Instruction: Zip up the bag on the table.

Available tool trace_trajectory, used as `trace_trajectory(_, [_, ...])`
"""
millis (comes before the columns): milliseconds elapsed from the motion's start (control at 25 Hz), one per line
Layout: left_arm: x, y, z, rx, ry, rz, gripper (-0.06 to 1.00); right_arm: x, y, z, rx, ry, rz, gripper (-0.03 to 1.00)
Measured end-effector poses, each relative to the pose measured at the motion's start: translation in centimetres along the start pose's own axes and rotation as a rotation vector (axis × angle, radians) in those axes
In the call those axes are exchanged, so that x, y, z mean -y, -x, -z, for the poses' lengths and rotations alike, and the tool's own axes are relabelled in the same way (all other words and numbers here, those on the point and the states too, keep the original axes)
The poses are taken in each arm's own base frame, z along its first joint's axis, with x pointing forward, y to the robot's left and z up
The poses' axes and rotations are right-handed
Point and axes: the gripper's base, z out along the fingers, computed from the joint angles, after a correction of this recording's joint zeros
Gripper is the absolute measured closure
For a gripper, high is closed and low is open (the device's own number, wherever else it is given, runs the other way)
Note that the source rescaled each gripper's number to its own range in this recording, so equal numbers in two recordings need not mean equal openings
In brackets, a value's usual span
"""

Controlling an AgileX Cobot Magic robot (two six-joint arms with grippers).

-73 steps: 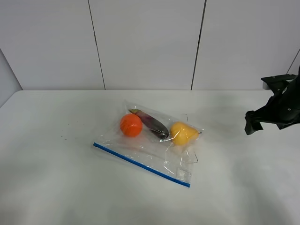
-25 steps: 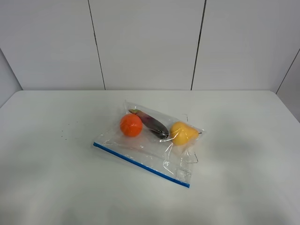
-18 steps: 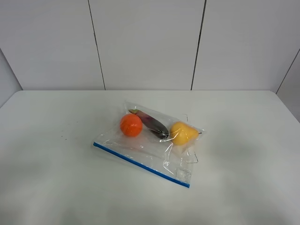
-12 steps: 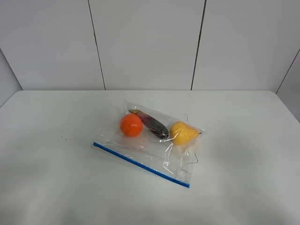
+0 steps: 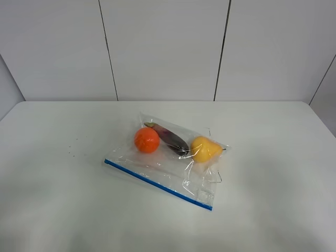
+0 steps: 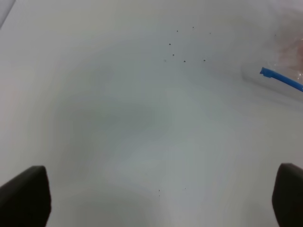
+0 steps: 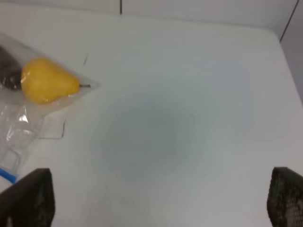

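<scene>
Flat on the matte white worktop (image 5: 63,210) lies the crinkly clear plastic bag (image 5: 168,163); both my grippers (image 6: 156,201) (image 7: 158,201) gape wide, holding nothing.

bag (image 5: 168,160) mid-table (image 5: 273,210), bare surface all around

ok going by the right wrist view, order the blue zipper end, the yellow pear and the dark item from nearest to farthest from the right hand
From the right hand:
1. blue zipper strip end, close beside one finger.
2. yellow pear, farther out, in a corner of the bag.
3. dark item, just beyond the pear, mostly cut off.
</scene>
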Motion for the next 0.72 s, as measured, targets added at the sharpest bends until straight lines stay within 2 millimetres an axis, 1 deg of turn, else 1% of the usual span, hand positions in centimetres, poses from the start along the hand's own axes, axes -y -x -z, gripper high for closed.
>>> trace_trajectory(160, [0.00, 0.00, 0.00, 0.000, 0.000, 0.000, -0.05, 0.10, -0.34, -0.36, -0.017, -0.010, -0.010, -0.03])
trace_trajectory(400, [0.00, 0.00, 0.00, 0.000, 0.000, 0.000, -0.05, 0.70, -0.41, -0.35, -0.021, -0.076, -0.079, -0.03])
trace_trajectory(720, [0.00, 0.00, 0.00, 0.000, 0.000, 0.000, -0.05, 0.79, -0.43, -0.33, -0.020, -0.086, -0.081, -0.03])
